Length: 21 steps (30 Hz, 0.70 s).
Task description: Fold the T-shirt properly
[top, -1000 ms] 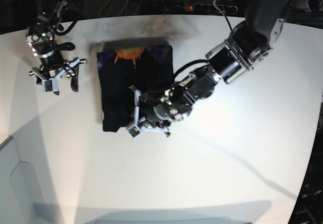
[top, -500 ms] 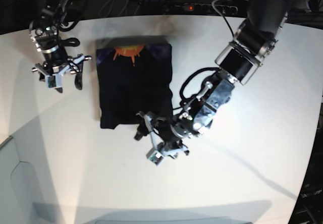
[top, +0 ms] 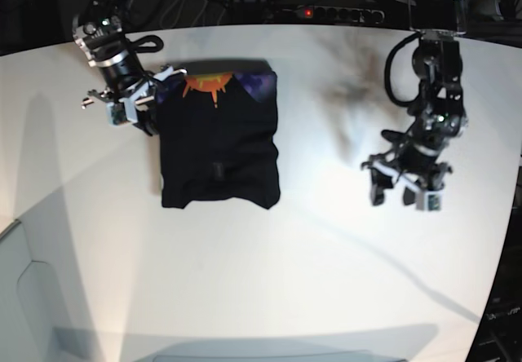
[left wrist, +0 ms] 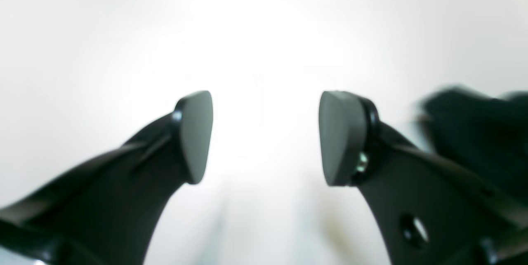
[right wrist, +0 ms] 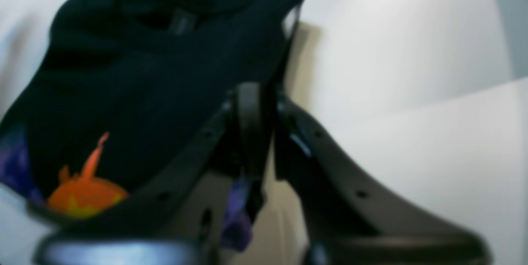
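The black cloth T-shirt with an orange sun-like and purple print lies folded into a compact rectangle on the white, matte worktop, toward the far left in the base view. The print shows along its far edge. The right claw hangs above the far left corner of the garment, its jaws nearly closed and holding nothing. The left claw hangs above bare worktop, well apart from the T-shirt, its jaws spread and holding nothing.
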Available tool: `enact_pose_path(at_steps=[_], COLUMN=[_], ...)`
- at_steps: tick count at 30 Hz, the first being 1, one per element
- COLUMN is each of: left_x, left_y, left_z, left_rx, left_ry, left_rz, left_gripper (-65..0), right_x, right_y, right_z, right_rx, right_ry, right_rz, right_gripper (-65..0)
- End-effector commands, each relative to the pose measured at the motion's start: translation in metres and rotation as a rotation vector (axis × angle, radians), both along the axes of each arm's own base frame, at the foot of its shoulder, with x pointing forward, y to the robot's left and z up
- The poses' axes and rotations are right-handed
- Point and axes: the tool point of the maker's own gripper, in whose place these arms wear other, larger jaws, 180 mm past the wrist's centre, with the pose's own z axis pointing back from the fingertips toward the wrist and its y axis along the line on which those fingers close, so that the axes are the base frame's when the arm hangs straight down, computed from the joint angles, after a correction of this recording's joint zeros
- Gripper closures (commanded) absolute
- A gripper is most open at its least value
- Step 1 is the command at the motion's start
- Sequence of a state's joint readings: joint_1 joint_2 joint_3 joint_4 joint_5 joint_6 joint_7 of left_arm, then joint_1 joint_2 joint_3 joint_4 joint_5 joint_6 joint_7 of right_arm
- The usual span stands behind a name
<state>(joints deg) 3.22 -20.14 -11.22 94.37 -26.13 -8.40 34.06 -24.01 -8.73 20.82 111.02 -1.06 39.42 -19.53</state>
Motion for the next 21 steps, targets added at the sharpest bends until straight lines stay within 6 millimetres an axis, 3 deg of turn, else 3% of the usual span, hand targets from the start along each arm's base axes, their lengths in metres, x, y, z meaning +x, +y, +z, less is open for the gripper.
enact_pose_path(at_steps=[1, 6, 12, 17, 21], left_x=[0.002, -0.034, -0.054, -0.063, -0.073], left_y=[0.01, 0.051, 0.058, 0.058, 0.058], left_z=[0.017, -0.008, -0.021, -0.029, -0.037], left_rx=[0.003, 0.02, 0.029, 0.029, 0.032], left_ry=[-0.058, 0.021, 0.066, 0.094, 0.12], left_rz=[0.014, 0.118, 0.136, 0.136, 0.136], left_gripper=[-38.6, -38.6, -38.5, -38.5, -38.5], right_x=[0.003, -0.009, -0.017, -0.018, -0.013], right_y=[0.001, 0.003, 0.005, 0.003, -0.002], right_z=[0.012, -0.007, -0.036, -0.041, -0.017], right_rx=[0.014, 0.031, 0.068, 0.071, 0.036], right_ry=[-0.049, 0.01, 0.086, 0.097, 0.036], right_rz=[0.007, 0.007, 0.001, -0.004, -0.001], right_gripper=[0.0, 0.0, 0.0, 0.0, 0.0])
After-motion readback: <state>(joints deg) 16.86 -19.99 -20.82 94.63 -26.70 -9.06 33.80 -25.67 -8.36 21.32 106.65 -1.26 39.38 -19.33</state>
